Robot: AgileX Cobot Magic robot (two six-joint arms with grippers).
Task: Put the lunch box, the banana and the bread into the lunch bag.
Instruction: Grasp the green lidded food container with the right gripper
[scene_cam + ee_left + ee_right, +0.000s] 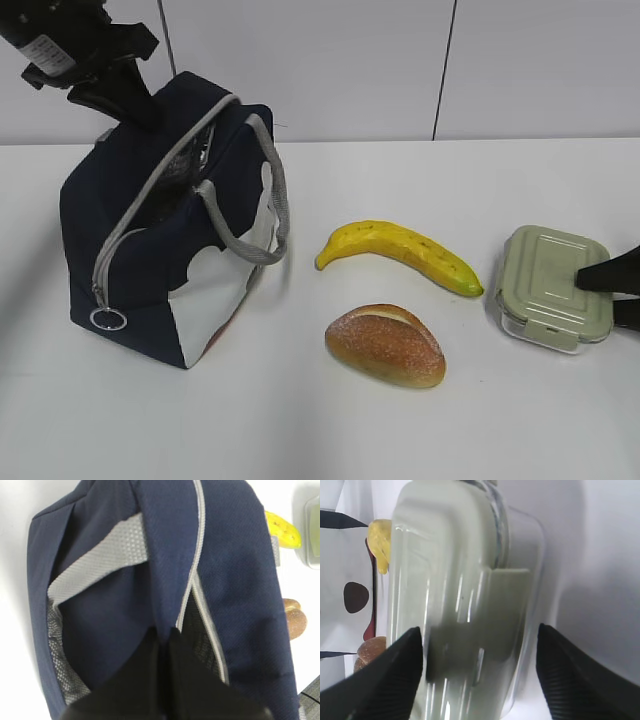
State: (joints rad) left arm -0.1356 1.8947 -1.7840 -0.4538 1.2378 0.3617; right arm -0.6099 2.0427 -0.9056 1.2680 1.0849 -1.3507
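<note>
At the table's right edge, the right gripper (479, 672) straddles the lunch box (553, 286), fingers wide apart and not yet clamped; the left gripper (166, 641) pinches the lunch bag (150, 260) open; closing follows.

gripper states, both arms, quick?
Left gripper: shut on the bag top edge.
Right gripper: open, straddling the lunch box.
</note>
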